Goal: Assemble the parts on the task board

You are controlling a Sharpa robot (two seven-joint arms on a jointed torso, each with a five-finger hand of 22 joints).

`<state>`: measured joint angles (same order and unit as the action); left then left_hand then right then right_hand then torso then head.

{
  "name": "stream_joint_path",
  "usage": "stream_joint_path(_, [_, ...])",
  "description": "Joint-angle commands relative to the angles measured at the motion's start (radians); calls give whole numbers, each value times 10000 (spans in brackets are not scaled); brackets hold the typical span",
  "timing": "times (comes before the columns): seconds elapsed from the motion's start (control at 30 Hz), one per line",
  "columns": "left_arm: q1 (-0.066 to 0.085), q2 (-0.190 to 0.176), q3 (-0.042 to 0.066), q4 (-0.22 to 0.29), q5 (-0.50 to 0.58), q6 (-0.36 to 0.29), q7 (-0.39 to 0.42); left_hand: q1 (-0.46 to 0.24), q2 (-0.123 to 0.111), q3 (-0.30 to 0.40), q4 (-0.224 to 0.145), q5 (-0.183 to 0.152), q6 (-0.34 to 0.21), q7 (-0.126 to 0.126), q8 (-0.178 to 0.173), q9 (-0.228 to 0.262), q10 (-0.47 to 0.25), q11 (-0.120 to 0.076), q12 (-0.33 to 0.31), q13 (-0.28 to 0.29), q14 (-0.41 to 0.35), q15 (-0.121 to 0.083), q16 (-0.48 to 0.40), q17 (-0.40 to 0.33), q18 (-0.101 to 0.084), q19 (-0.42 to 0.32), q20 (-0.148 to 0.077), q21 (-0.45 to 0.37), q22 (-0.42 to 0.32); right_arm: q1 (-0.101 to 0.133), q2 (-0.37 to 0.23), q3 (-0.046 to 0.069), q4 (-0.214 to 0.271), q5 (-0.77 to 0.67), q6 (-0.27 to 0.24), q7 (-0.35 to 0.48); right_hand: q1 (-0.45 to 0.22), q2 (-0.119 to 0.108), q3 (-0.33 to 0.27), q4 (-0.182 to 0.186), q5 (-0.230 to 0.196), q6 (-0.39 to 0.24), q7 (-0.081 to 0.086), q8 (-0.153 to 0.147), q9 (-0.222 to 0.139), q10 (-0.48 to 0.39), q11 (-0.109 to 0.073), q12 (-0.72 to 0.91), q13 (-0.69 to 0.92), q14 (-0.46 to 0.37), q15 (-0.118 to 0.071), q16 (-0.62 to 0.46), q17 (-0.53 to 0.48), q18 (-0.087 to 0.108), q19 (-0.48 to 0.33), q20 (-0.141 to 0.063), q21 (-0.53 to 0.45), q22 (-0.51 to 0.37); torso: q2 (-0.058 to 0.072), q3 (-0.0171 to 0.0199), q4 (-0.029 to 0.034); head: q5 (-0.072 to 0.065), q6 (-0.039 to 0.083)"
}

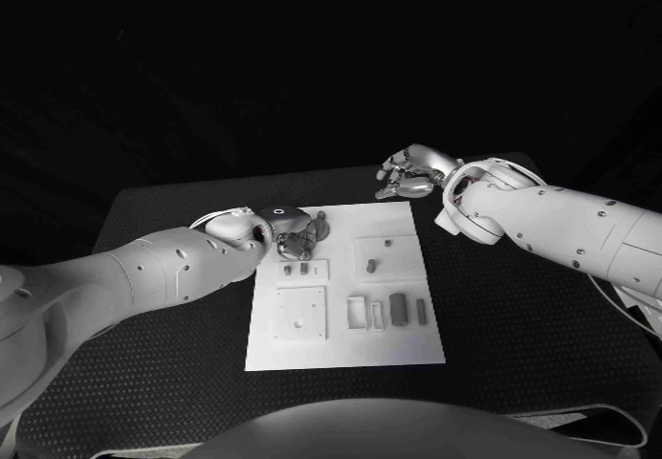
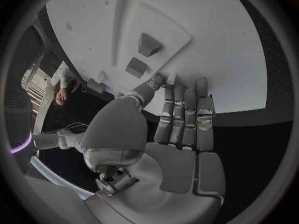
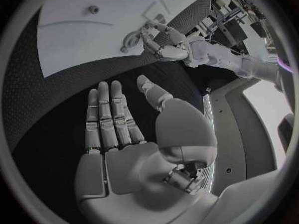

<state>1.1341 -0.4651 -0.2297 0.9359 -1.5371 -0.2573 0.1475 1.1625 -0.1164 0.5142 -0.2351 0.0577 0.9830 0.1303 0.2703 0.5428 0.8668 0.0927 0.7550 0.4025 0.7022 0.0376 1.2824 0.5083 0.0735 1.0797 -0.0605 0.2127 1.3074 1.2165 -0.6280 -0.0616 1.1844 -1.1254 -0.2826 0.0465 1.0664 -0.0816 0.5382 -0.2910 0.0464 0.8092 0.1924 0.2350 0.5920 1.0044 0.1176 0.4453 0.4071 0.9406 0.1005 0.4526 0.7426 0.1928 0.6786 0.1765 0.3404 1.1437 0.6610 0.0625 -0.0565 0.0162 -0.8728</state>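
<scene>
White rectangular task board [image 1: 345,330] lay mid-table [image 1: 165,382], small grey parts [image 1: 397,308] on it. My left hand [image 1: 290,229] hovered at its 11 o'clock corner, fingers [image 2: 177,112] closed on a round grey part; right hand [image 1: 411,172], at 1 o'clock, spread and empty.

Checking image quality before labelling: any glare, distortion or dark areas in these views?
Head view: task board evenly lit, background beyond the table black. Left wrist view: fisheye bends the board's edge, left hand sharp. Right wrist view: right hand well lit, bright washed-out patch at the rim.

Black table [image 1: 165,344] (dark, textured top) carries the white task board [image 1: 345,349].
</scene>
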Motion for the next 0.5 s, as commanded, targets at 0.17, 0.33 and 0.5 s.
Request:
stream_joint_path(0.17, [-47, -15, -31, 5, -200, 44, -127, -73, -39, -6, -15, -35, 14, 5, -9, -10, 65, 34, -47, -18, 37, 18, 6, -14, 95, 71, 9, -53, 212, 0, 5, 5, 6, -1, 62, 80, -41, 79, -33, -1, 14, 69, 18, 34, -14, -115, -66, 50, -12, 69, 21, -60, 20, 70, 22, 66, -48, 18, -2, -5, 5, 20, 2])
stream_joint_path(0.33, [-47, -19, -32, 0, -199, 42, -132, -87, -55, -10, -10, -34, -5, 15, -19, -16, 60, 39, -55, -22, 36, 21, -1, -19, 93, 68, 9, -59, 208, 0, 3, 5, 6, -1, 60, 81, -40, 79, -33, -1, 14, 69, 18, 34, -15, -116, -67, 53, -15, 70, 20, -63, 23, 71, 22, 67, -49, 20, -3, 0, 0, 26, 2])
stream_joint_path(0.5, [-47, -43, -32, -12, -198, 21, -154, -84, -81, -6, -18, -34, -32, 33, -34, -23, 52, 43, -66, -27, 31, 23, -12, -26, 92, 63, 9, -69, 204, 0, -5, 5, 9, -1, 62, 80, -41, 79, -33, -1, 14, 69, 18, 35, -15, -116, -67, 56, -18, 70, 20, -65, 26, 72, 23, 68, -51, 21, -2, 2, -3, 29, 2])
